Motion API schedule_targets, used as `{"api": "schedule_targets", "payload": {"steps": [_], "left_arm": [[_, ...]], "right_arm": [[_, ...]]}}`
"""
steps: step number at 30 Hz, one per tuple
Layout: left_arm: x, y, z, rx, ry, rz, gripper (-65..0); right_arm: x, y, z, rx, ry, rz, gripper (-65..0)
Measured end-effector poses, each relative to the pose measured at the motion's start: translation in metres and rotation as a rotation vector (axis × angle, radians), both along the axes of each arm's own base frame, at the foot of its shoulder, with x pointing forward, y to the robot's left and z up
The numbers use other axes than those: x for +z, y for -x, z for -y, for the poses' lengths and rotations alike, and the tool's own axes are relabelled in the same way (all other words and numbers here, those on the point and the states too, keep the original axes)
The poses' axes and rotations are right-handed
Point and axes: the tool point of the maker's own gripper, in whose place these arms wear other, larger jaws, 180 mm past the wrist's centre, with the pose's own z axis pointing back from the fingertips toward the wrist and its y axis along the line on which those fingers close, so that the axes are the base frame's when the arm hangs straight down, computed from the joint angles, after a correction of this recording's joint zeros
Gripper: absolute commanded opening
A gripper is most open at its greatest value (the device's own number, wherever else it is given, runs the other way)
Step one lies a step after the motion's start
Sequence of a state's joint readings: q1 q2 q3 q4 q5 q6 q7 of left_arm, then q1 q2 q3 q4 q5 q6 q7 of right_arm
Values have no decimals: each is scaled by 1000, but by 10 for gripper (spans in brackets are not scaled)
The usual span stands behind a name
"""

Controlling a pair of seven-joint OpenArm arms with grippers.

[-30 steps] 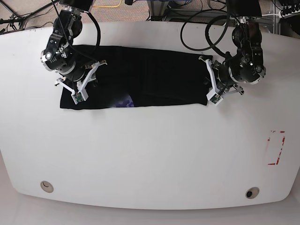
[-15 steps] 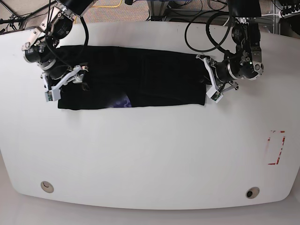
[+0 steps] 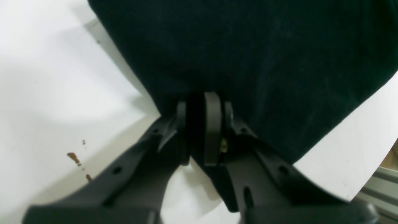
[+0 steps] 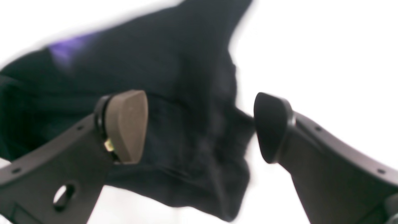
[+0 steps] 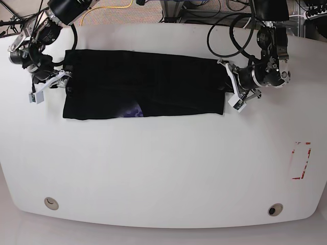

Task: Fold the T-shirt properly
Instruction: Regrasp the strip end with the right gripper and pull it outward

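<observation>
Two hands work the ends of one long black band of cloth. The T-shirt (image 5: 145, 91) lies flat on the white desk (image 5: 163, 168), folded into a strip whose long axis runs from one hand across to the other, with a scrap of the purple print peeping out along its near edge.

The left hand (image 3: 203, 130) has its fingers pressed nearly together on a pinch of the shirt's end hem; the dark cloth spreads away in front of it, and bare desk lies behind and to either side. The right hand (image 4: 199, 127) stands with its fingers wide apart and nothing between them. In its wrist view the shirt's other end lies bunched just ahead of and beneath the gap, untouched as far as I can tell; in the base view this hand (image 5: 48, 87) sits just off that end, over the desk.

So the next move probably falls to the right hand, the only one without a hold: it would close on the shirt's other end while the left hand stays at its own.
</observation>
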State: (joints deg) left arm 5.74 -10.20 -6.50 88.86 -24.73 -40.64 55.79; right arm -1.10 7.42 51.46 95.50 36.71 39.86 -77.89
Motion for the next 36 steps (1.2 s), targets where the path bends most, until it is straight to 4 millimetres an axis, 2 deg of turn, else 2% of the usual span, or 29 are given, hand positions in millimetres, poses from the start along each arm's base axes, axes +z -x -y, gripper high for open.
{"api": "schedule_targets", "payload": {"steps": [4,8,12,15,22,31,36], "left_arm": [[1,-1,1,1,20,11,-594],[0,0,0,10,33,24,-594],[0,-1,-4,12,39,31,-594],[0,-1,-4,11,38,32,-594],[0,-1,-5,13,39,32,-594],[0,-1,-5,14,39,32,-594],[0,-1,-5,14,39,31,-594]], "right_arm": [[13,-10,7,3,5,53,-141],[17,-11,18,4,28,55,-144],[5,-5,30,-12,12,8,-146],[-6,-1,32,-24,-12,-30,-146],[-12,2,36,-71,-57,-21,-146],[-34,2,15,-67,-152,-51,-146],[-35,-1,12,-79,-168,-23,-146]]}}
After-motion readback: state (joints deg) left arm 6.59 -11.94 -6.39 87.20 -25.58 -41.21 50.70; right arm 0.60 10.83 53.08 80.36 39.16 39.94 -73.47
